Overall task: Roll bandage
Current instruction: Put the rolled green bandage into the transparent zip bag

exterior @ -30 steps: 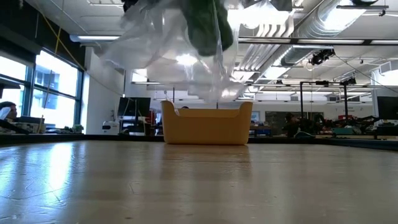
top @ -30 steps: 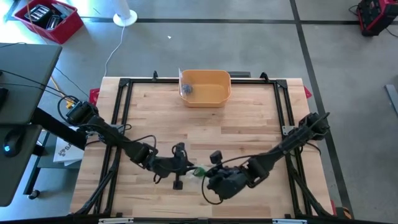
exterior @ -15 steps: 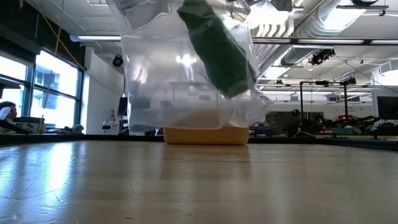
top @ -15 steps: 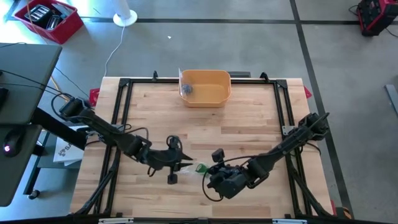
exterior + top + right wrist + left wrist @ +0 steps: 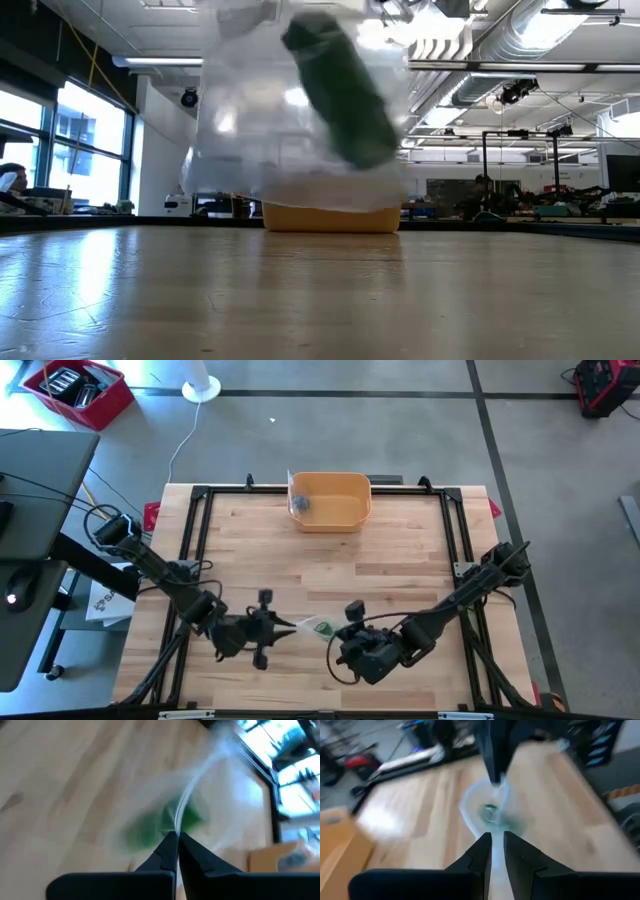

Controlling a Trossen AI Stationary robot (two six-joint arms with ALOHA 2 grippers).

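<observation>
A clear plastic bag [image 5: 314, 627] with a green bandage roll [image 5: 340, 88] inside hangs above the table near its front edge. It is held by my right gripper alone. My left gripper [image 5: 288, 626] is slightly open by the bag's left side and my right gripper [image 5: 338, 637] is shut on its right side. In the low view the bag [image 5: 300, 130] hangs clear of the tabletop, and the roll lies tilted in it. The left wrist view shows the roll [image 5: 492, 812] through the plastic, with my right gripper [image 5: 493, 755] beyond it. My left gripper's two fingers are parted near an edge of the bag [image 5: 496, 851], coming from the table's left and slanting slightly down. The plastic hangs from the other gripper, clear of the table. My right gripper pinches the bag's opposite edge [image 5: 178, 822] between its shut fingers, slanting down from the table's right. The bag and the roll [image 5: 155, 827] hang just past the fingertips.
A yellow bin [image 5: 331, 500] stands at the middle of the table's far edge with a small grey-blue thing [image 5: 300, 505] in it; it shows behind the bag in the low view [image 5: 330, 216]. A black frame [image 5: 200, 495] runs around the wooden tabletop.
My left gripper has drawn back toward the table's left edge and up. The bag has spread out wider and hangs lower, and the green roll in it has tipped over at a slant. My right gripper has stayed in place.
</observation>
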